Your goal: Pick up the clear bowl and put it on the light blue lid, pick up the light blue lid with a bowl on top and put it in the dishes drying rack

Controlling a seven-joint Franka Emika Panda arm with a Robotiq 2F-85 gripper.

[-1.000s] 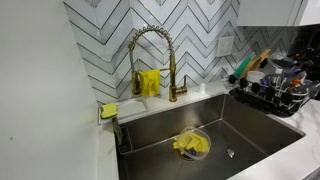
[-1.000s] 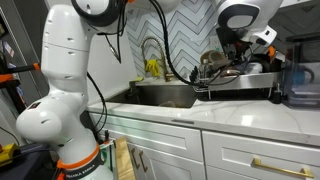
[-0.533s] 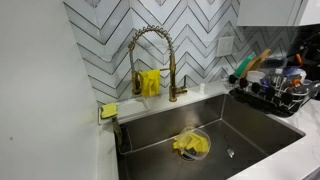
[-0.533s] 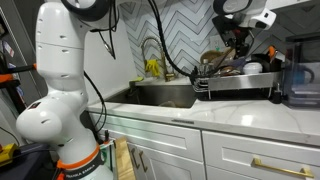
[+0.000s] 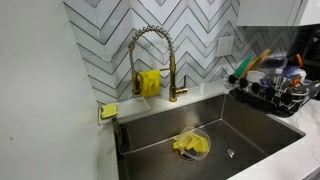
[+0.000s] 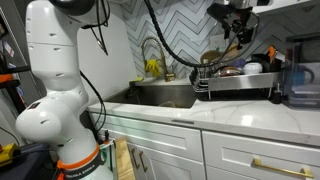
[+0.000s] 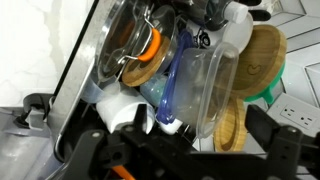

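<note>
The end effector has its jaws spread wide and grips nothing. In an exterior view it hangs above the dishes drying rack, apart from the contents. Right under it in the wrist view, the clear bowl rests tilted inside the rack, against the light blue lid. Round wooden pieces lie just beside the bowl. Farther off along the surface, the steel sink holds a yellow cloth below the gold faucet.
</note>
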